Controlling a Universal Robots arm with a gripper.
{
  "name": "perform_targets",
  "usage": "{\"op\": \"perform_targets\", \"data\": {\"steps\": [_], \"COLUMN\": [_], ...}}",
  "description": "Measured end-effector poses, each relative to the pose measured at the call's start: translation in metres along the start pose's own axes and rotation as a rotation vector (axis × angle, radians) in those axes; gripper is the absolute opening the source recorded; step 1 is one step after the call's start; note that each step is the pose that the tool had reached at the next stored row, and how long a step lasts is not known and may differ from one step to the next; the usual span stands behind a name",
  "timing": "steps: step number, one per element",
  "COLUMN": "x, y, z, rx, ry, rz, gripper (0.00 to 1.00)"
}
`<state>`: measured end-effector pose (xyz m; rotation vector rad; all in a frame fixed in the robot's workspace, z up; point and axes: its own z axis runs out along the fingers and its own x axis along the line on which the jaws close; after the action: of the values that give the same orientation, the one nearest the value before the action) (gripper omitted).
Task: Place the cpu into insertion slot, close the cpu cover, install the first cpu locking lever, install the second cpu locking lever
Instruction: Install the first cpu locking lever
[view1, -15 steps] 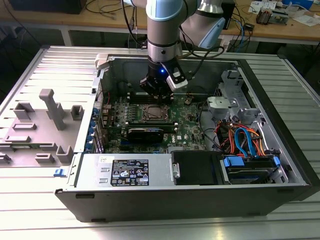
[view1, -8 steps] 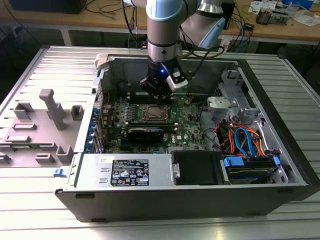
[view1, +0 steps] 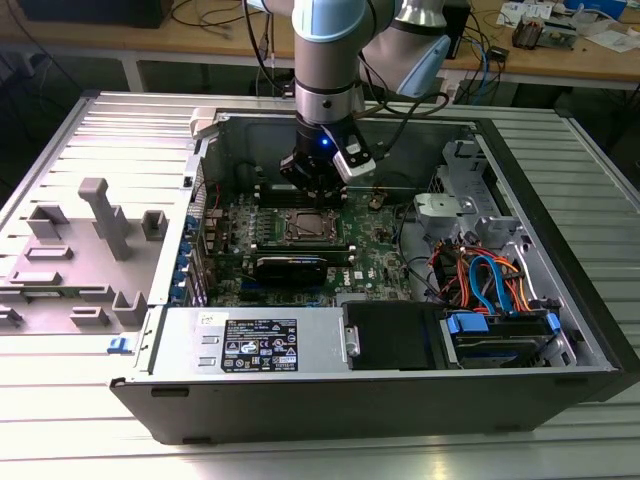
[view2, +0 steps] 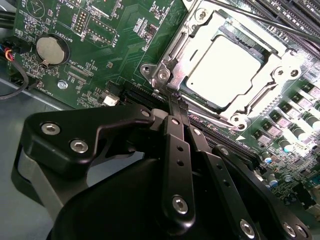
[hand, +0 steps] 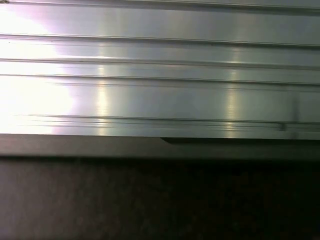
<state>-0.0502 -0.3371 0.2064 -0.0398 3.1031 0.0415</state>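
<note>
The end effector (view2: 176, 100) hangs low inside the open computer case (view1: 560, 300), its two black fingers (view2: 178, 150) drawn together to a narrow tip that holds nothing. In the second wrist view that tip sits right at the corner edge of the cpu cover (view2: 170, 70), whose silvery frame lies flat over the insertion slot (view2: 235, 122). The cpu (view2: 230, 70) rests inside it, its pale metal top showing through the cover's window.

A thin lever rod (view2: 260, 20) runs along the far edge of the frame. Black memory slots (view2: 290, 12) crowd that side; on the other side the green circuit board (view2: 100, 65) is lower, with a round coin battery (view2: 51, 49).

In the exterior view the arm (view1: 328, 60) descends near the case's back wall, and the ribbed metal desk (view1: 90, 380) surrounds the case.
</note>
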Motion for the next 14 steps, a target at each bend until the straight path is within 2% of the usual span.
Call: {"op": "perform_targets", "data": {"steps": [14], "x": [-0.0023], "y": [0.0005], "z": [-0.0006], "rx": [0.0001], "ry": [0.0], "rz": [0.0], "gripper": [0.11]}}
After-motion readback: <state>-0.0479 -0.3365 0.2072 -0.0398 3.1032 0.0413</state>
